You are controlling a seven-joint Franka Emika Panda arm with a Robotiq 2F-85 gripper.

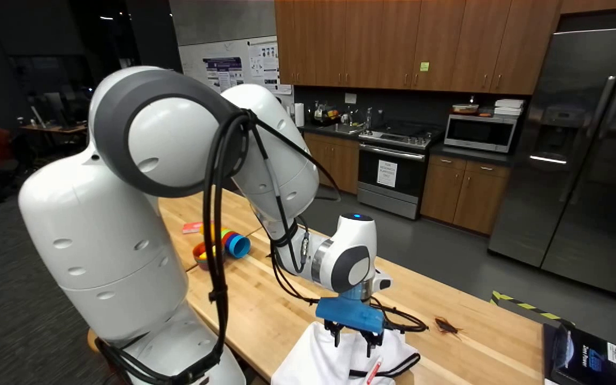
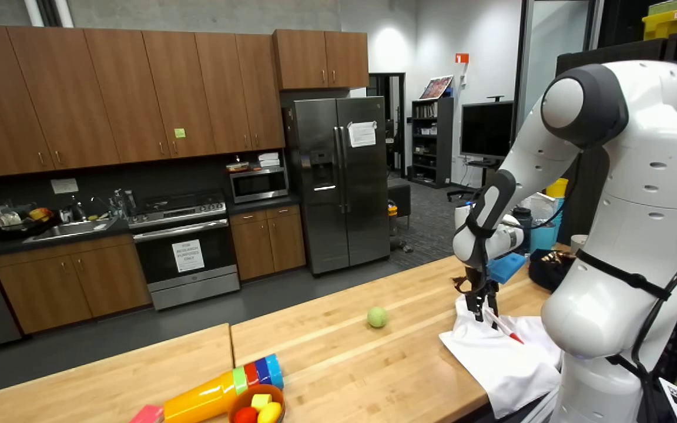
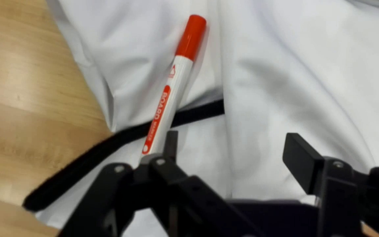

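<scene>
My gripper [image 3: 232, 148] stands open over a crumpled white cloth [image 3: 258, 82], its fingers wide apart with only cloth visible between them. A white board marker [image 3: 169, 95] with a red cap lies across the cloth's black trim, outside the left finger in the wrist view. That finger hides the marker's lower end; whether they touch I cannot tell. In both exterior views the gripper [image 1: 353, 346] [image 2: 487, 320] points down, low above the cloth [image 1: 308, 353] [image 2: 509, 370], with the marker [image 1: 373, 371] [image 2: 503, 326] close beside the fingertips.
The wooden table [image 1: 260, 305] carries a green ball [image 2: 376, 317], nested coloured cups [image 2: 209, 399] and a bowl of toy pieces [image 1: 199, 251]. Beyond the gripper lie black cables [image 1: 409, 322] and a small brown object [image 1: 446, 325]. A black box [image 1: 588, 355] stands at the table's end.
</scene>
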